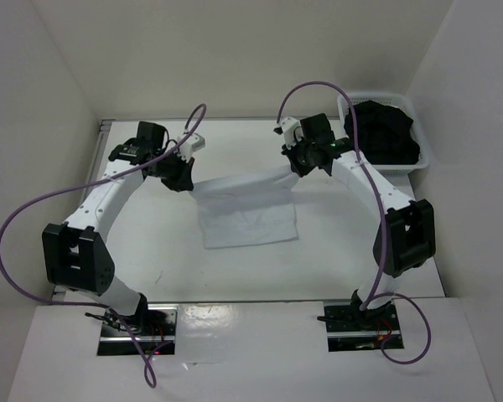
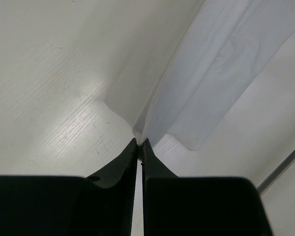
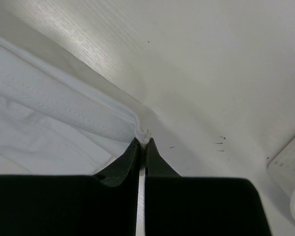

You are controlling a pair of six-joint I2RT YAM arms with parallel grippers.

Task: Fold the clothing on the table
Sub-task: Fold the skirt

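The white clothing [image 1: 247, 213] hangs stretched between my two grippers, its top edge lifted and its lower part lying on the table [image 1: 344, 251]. My left gripper [image 1: 184, 181] is shut on the clothing's left corner. In the left wrist view, the gripper [image 2: 139, 144] pinches the tip of the fabric [image 2: 216, 64]. My right gripper [image 1: 295, 167] is shut on the right corner. Seen from the right wrist, that gripper [image 3: 143, 142] clamps a bunched hem of the clothing [image 3: 44, 113].
A white basket [image 1: 422, 161] stands at the back right with a black bundle of clothing [image 1: 386, 134] in it, just behind the right arm. White walls close the table in on the left, back and right. A metal rail [image 2: 282, 164] runs along the table's edge.
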